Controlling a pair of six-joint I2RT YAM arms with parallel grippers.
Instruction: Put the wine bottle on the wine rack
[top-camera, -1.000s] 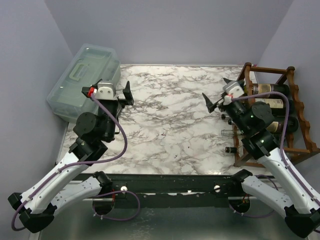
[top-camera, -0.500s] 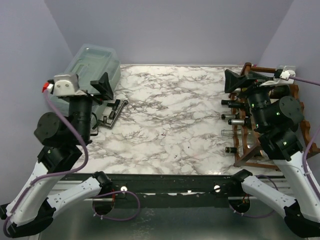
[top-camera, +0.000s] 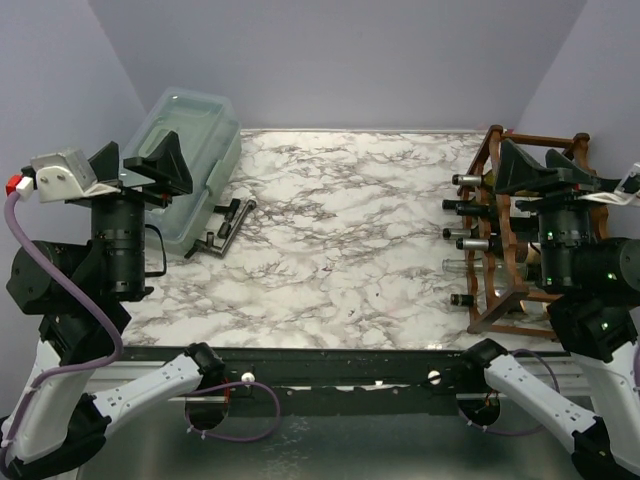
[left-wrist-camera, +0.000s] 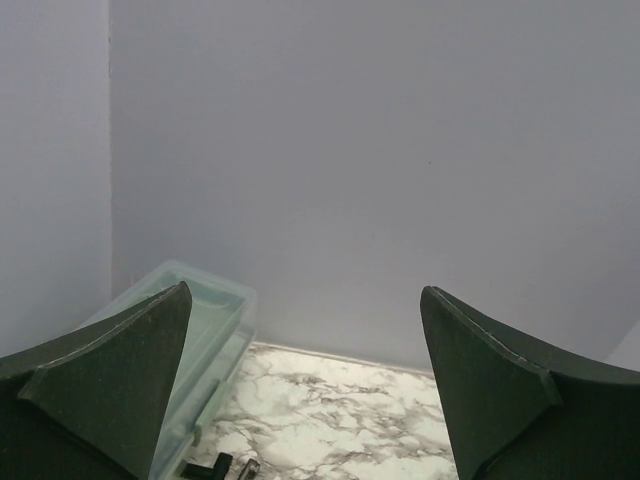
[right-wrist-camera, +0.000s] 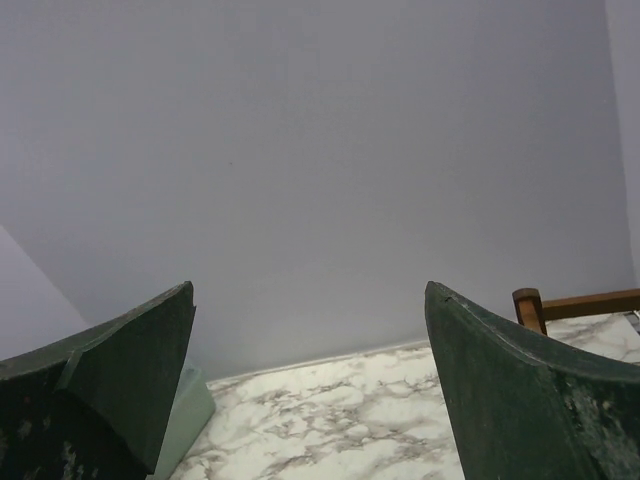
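The reddish-brown wine rack (top-camera: 497, 300) stands at the table's right edge, and one of its posts (right-wrist-camera: 529, 306) shows in the right wrist view. Several wine bottles (top-camera: 466, 208) lie in it with their necks pointing left, and I see no other bottle elsewhere. My right gripper (top-camera: 540, 168) is raised above the rack's near part, open and empty, facing the back wall (right-wrist-camera: 310, 287). Over the table's left edge my left gripper (top-camera: 138, 160) is held high beside the plastic box, also open and empty (left-wrist-camera: 305, 290).
A translucent lidded plastic box (top-camera: 190, 135) sits at the back left (left-wrist-camera: 205, 325). A small black bracket-like piece (top-camera: 225, 222) lies on the marble table (top-camera: 340, 230) right of the box. Purple walls enclose the back and sides.
Both arms have lifted and drawn back from the middle, the left one leftward and the right one rightward over the rack. Their grippers now tip up toward the back wall and stay open.
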